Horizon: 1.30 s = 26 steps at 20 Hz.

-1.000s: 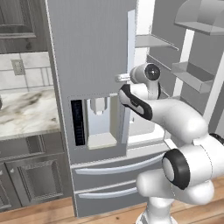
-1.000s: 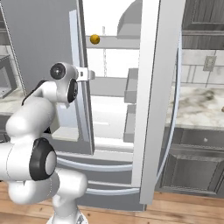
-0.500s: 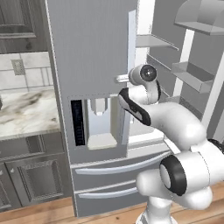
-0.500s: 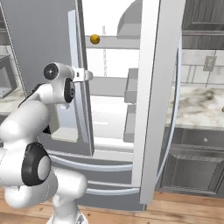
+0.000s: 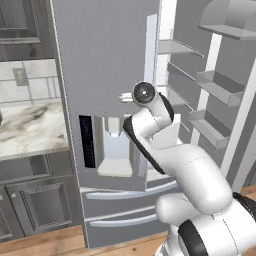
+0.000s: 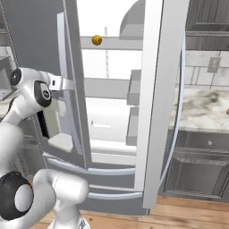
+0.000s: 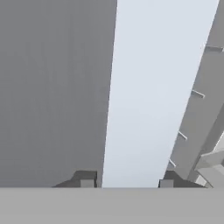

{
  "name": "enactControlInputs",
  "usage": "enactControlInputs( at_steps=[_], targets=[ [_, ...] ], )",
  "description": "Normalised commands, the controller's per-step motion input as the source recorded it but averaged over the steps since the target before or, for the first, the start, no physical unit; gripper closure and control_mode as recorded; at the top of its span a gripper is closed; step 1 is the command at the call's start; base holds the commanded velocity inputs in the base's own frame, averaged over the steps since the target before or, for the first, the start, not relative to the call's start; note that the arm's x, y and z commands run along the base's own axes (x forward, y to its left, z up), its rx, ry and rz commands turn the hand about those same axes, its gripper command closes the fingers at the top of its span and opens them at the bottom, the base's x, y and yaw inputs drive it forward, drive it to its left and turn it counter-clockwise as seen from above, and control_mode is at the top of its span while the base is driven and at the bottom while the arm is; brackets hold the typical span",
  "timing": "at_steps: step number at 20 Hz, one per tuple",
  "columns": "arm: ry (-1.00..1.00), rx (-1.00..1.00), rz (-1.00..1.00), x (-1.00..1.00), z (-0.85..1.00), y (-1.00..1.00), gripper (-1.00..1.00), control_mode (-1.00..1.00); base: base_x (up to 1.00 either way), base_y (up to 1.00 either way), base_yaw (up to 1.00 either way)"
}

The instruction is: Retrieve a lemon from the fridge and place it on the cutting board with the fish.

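Lemon point(image 6: 96, 40) sits small and yellow on an upper white shelf inside the fridge point(image 5: 100, 60), well above my hand and back from the door opening. Fridge right door point(image 6: 156, 103) stands swung open, its inner bins showing in the left base view, while the left door is partly open, with the dispenser panel point(image 5: 114, 147) set into its grey front.

My gripper point(image 7: 127, 183) is closed on the left door's handle point(image 7: 153, 92): in the hand view the long pale bar runs up between my two dark fingertips point(image 7: 86, 181), one on each side of it, pressed against its edges. From the right base view my hand reaches in at the handle point(image 6: 62, 67) about halfway down its length, level with the shelf below the lemon. From the left base view my wrist sits just beside the same handle point(image 5: 151, 50), above the dispenser.

A marble counter point(image 6: 201, 100) runs beside the fridge, over dark grey cabinets point(image 6: 197, 170).
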Motion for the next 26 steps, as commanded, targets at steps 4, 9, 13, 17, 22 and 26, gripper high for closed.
enactControlInputs(
  at_steps=[4, 9, 13, 17, 22, 26],
  targets=[
    [0.07, -0.01, -0.33, -0.69, 0.00, 1.00, 1.00, -1.00, 0.00, 0.00, 0.00],
    [0.04, 0.00, -0.35, -0.81, 0.00, 1.00, 1.00, -1.00, 0.00, 0.00, 0.00],
    [0.02, -0.01, -0.37, -0.75, -0.11, 1.00, 1.00, -1.00, 0.00, 0.00, 0.00],
    [0.00, 0.00, -0.42, -0.09, -0.16, 0.70, 1.00, -1.00, 0.00, 0.00, 0.00],
    [0.00, 0.00, -0.24, 0.00, -0.07, 0.37, -1.00, -1.00, 0.00, 0.00, 0.00],
    [0.00, 0.00, -0.18, 0.00, 0.00, 0.06, -1.00, -1.00, 0.00, 0.00, 0.00]
  ],
)
